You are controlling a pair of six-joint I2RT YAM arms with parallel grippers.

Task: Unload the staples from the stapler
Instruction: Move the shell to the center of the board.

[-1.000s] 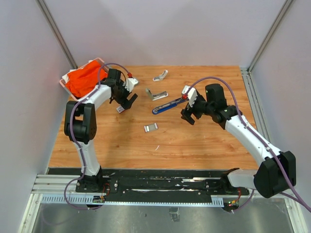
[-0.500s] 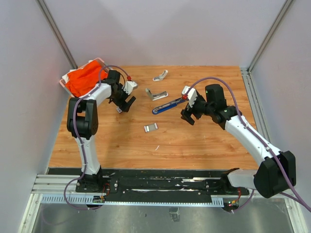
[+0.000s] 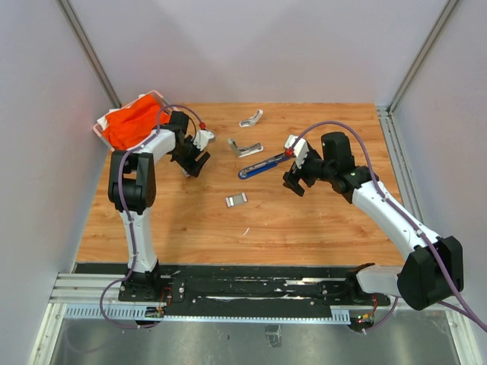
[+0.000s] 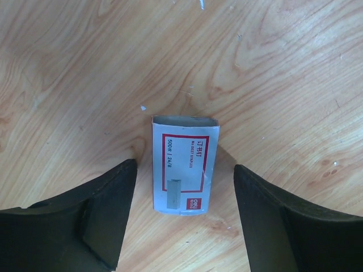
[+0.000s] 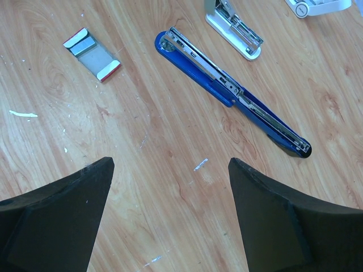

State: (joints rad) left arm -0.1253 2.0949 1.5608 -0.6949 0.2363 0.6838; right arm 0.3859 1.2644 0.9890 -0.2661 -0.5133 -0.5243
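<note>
The blue stapler [image 3: 262, 165] lies opened flat mid-table, its metal channel facing up in the right wrist view [image 5: 232, 93]. A tiny silver staple strip [image 5: 200, 164] lies on the wood just short of it. Another pale strip [image 3: 246, 230] lies nearer the front and also shows in the right wrist view [image 5: 22, 114]. My right gripper [image 3: 295, 182] is open and empty, hovering right of the stapler [image 5: 170, 161]. My left gripper [image 3: 194, 157] is closing, its fingers either side of a small white box with a red label [image 4: 185, 173], not touching it.
Two white staplers [image 3: 245, 147] [image 3: 252, 118] lie behind the blue one. A small clear piece with red ends [image 3: 237, 199] lies in front of it. A white basket [image 3: 99, 128] holding an orange cloth [image 3: 129, 123] stands at the back left.
My left gripper has come down a little toward the table and begun closing over the white box. The right arm has not moved.
</note>
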